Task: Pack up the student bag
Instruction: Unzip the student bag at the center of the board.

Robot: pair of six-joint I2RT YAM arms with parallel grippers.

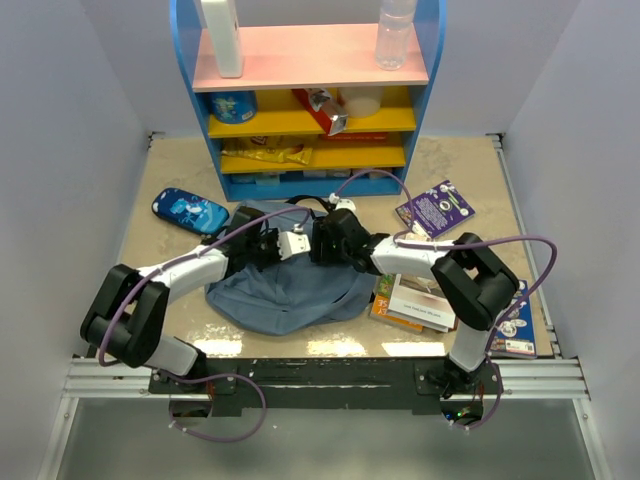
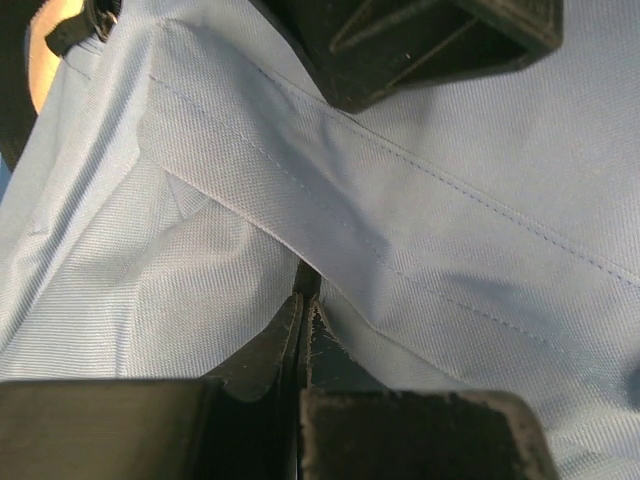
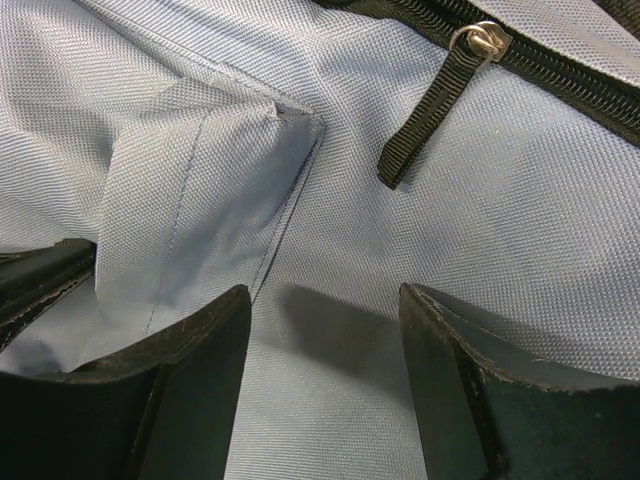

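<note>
The student bag (image 1: 285, 295) is laid flat on the table (image 1: 170, 165) at the centre of the overhead view, just above the arm bases, and both arms are reached in over its left and right sides.

In the left wrist view, the left gripper (image 2: 303, 312) is seen at the bottom centre with its jaws pressed fully together. Their tips are set against a stitched fold of the blue fabric, but whether any cloth is caught between them cannot be told.

In the right wrist view, the right gripper (image 3: 325, 300) is held with its jaws apart at a moderate width. Nothing is held between them, and bag fabric is seen through the gap. A black zipper pull (image 3: 440, 110) lies at the upper right of that frame.

A blue pencil case (image 1: 190, 210) is placed left of the bag. A stack of books (image 1: 415, 300) touches its right side, and a purple booklet (image 1: 435, 210) lies further up. A coloured shelf (image 1: 310, 110) stands at the top.
</note>
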